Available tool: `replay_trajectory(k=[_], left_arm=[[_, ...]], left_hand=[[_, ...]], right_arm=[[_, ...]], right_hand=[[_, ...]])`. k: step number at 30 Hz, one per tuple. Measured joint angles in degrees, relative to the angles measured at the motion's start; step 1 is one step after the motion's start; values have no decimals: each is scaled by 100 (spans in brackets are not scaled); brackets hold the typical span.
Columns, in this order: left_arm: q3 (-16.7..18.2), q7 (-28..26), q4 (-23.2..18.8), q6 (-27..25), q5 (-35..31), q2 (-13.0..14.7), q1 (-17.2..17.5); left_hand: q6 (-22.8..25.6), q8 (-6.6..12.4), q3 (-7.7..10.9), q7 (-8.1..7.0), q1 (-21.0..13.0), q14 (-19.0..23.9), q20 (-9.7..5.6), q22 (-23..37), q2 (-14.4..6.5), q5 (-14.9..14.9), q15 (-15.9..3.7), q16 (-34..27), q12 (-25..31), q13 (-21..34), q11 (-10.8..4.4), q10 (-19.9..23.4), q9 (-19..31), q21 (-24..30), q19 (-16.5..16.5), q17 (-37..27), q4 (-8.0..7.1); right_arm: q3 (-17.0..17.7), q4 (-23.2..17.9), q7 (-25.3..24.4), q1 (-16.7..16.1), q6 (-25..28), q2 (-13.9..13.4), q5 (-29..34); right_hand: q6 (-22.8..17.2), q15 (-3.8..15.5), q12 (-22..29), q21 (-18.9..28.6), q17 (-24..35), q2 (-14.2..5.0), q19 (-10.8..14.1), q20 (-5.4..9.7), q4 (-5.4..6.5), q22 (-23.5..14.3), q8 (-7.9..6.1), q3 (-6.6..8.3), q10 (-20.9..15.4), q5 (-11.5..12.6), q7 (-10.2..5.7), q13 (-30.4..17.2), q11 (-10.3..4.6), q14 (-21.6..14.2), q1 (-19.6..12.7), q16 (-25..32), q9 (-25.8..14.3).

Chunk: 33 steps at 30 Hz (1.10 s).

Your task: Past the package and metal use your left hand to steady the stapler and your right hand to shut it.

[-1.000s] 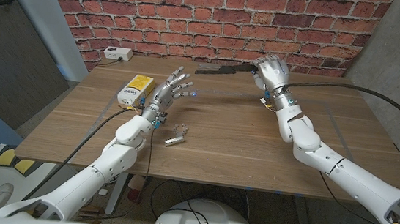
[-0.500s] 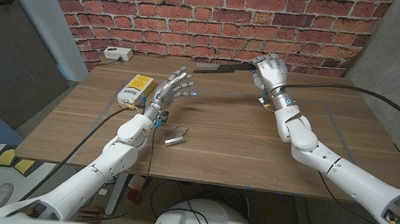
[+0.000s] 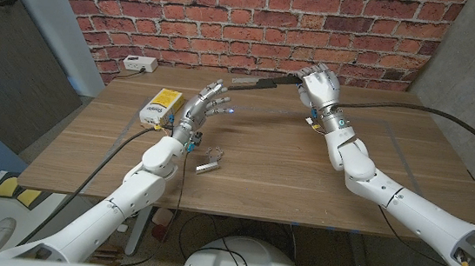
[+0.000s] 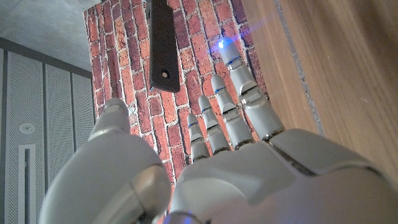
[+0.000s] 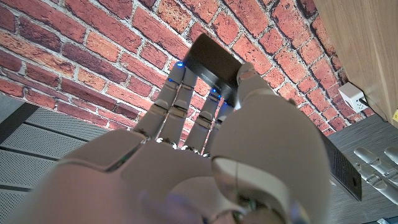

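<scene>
The right hand point(image 3: 319, 85) has its fingers point(image 5: 180, 99) curled around one end of the stapler point(image 3: 260, 83), with the thumb point(image 5: 245, 84) pressed against the black body in the right wrist view; the long, dark stapler is held near the far edge of the table point(image 3: 303, 174), projecting from this hand toward the robot's left, in front of the brick wall point(image 3: 232, 10). It is held in the air, clear of the table. The left hand point(image 3: 207, 104) holds nothing: its fingers point(image 4: 233, 106) are extended and slightly spread, pointing toward the wall, and the free end of the stapler point(image 4: 163, 43) lies beyond the fingertips without contact. Just beside the left wrist, toward the robot's left, the yellow package point(image 3: 160, 106) rests on the table. A small metal piece point(image 3: 208, 162) lies on the table close to the left forearm. A white box point(image 3: 140, 65) sits at the far left corner.
</scene>
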<state>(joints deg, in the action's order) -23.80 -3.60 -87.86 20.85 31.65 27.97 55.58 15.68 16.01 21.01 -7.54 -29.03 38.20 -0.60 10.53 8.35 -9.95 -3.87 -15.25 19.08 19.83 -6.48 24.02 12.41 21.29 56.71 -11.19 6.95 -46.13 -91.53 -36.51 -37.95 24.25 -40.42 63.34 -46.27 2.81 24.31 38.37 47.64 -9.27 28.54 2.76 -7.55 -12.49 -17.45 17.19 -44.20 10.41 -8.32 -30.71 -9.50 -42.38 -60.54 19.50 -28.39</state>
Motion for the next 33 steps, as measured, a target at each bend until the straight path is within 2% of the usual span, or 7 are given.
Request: replay_trajectory(k=[7,11,18,27,33], left_arm=[[-1,-98,-94,-63,-21,-2,37],[-8,-147,-132,-86,-35,-10,50],[-21,-190,-185,-125,-42,-14,57],[-43,-222,-263,-246,-65,19,58],[-73,-160,-284,-305,-64,61,30]], left_hand=[[159,80,-53,142,60,117,0,3,17,-9,11,21,49,42,9,151,53,0,0,0,-7],[132,80,-52,-79,92,274,-34,29,-15,-24,-9,21,157,79,23,436,52,0,34,-1,-7],[232,80,-52,-177,90,490,-113,29,-16,-45,-83,-6,242,133,-28,749,52,0,113,-1,-7],[352,80,-52,-163,104,504,-103,29,-91,-45,-70,-5,282,159,-17,880,36,0,124,-1,-7],[648,200,-52,-33,104,597,-114,28,-91,-45,-83,-5,334,208,-57,1064,36,-38,134,-1,-7]], right_arm=[[-27,51,-124,12,-43,-14,0],[-43,80,-178,18,-62,-17,2],[-77,115,-243,40,-94,-13,12],[-108,143,-300,71,-122,14,17],[-129,143,-319,77,-142,18,36]], right_hand=[[21,31,0,2,-5,-25,-72,-10,0,-1,47,0,85,-6,-22,-10,18,31,25,-28,0],[22,31,-27,3,-4,-25,-103,20,0,-2,49,0,105,-9,-22,-24,-1,31,25,-44,6],[22,31,-43,45,25,-25,-134,-10,1,-2,72,0,105,-20,-22,-28,-1,31,25,-68,13],[22,30,-45,90,54,-39,-133,-10,1,-1,88,-1,105,14,-22,-27,-1,31,39,-83,11],[22,61,-46,115,54,-39,-195,-11,1,-4,109,-1,105,14,-22,-24,-1,62,39,-89,8]])
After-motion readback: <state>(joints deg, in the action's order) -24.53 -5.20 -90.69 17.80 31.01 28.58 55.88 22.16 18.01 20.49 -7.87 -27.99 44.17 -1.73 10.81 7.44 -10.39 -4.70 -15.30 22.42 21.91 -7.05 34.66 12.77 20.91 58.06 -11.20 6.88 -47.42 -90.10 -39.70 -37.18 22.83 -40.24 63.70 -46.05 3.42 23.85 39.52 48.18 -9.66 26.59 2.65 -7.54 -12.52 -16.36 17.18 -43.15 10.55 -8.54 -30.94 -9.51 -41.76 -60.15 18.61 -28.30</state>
